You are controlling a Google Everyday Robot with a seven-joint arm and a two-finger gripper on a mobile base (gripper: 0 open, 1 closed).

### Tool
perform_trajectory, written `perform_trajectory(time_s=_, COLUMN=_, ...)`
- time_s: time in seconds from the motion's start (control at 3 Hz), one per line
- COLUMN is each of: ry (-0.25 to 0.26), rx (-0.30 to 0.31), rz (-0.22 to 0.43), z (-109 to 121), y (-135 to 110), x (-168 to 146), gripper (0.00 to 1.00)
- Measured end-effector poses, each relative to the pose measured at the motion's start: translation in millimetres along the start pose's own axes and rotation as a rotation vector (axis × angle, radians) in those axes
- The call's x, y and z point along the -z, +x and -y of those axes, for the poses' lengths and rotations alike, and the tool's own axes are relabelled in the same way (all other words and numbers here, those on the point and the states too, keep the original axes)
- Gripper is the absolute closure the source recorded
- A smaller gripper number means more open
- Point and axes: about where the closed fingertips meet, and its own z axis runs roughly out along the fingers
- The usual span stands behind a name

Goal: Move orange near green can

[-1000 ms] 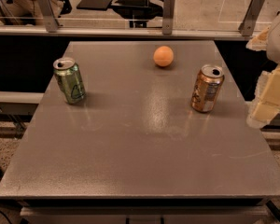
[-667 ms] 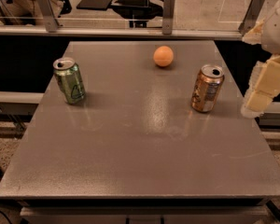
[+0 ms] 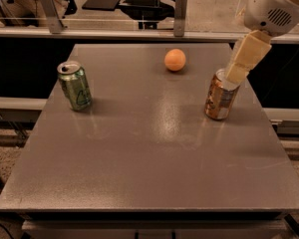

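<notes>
The orange (image 3: 175, 59) is a small round fruit resting on the far middle of the grey table (image 3: 149, 173). The green can (image 3: 74, 85) stands upright at the left side of the table, well apart from the orange. My gripper (image 3: 243, 59) hangs at the upper right, its pale fingers pointing down over the top of a copper-orange can (image 3: 221, 95). It holds nothing that I can see. The gripper is to the right of the orange, a can's width or more away.
The copper-orange can stands upright near the table's right edge, below the gripper. A glass rail with metal posts (image 3: 180, 6) runs behind the table's far edge. Pale floor and dark chairs lie beyond.
My arm has moved left and farther back from beyond the table's right edge, so the gripper now overlaps the top of the copper-orange can. The orange and both cans have not moved.
</notes>
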Motion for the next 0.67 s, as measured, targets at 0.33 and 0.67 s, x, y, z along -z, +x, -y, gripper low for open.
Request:
perform_trajectory(time_s=0.33, ry=-0.034, rx=-0.033, rz=0.041, z=42, y=-42, x=-45, gripper=0.0)
perform_trajectory(time_s=0.67, ry=-0.062, rx=-0.06, rz=0.052, z=63, y=-65, x=-79, gripper=0.0)
